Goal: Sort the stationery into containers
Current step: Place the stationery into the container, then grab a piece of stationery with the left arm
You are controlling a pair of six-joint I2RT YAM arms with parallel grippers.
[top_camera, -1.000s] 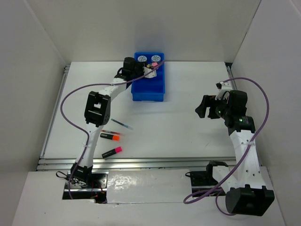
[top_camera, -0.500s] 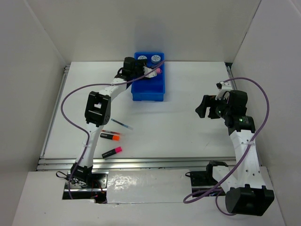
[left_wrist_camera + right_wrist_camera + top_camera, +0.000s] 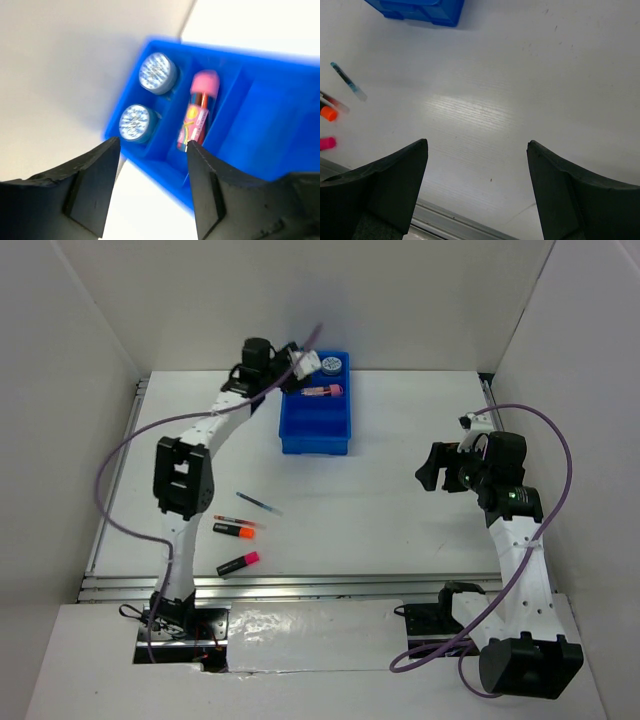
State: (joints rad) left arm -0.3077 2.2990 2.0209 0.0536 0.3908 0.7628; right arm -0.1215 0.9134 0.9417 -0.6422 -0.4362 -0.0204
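The blue tray (image 3: 315, 425) stands at the back of the table. The pink cylinder (image 3: 323, 391) lies in its second compartment, beside the end compartment with the two blue-and-white rolls; one roll (image 3: 332, 363) shows. In the left wrist view the two rolls (image 3: 158, 73) (image 3: 135, 122), the pink cylinder (image 3: 198, 112) and the tray (image 3: 260, 115) show. My left gripper (image 3: 298, 368) (image 3: 152, 150) is open and empty above the tray's far left corner. My right gripper (image 3: 440, 468) (image 3: 477, 150) is open and empty over the bare table at the right.
On the table's left lie a blue pen (image 3: 258, 503) (image 3: 347, 80), a red pen (image 3: 238, 521) (image 3: 335, 102), an orange-black highlighter (image 3: 232, 530) (image 3: 327, 113) and a pink-black highlighter (image 3: 238, 563) (image 3: 326, 143). White walls close in the table.
My left gripper let go of the pink cylinder, which now lies in the tray, and drew back up and to the left. The right arm has not moved.
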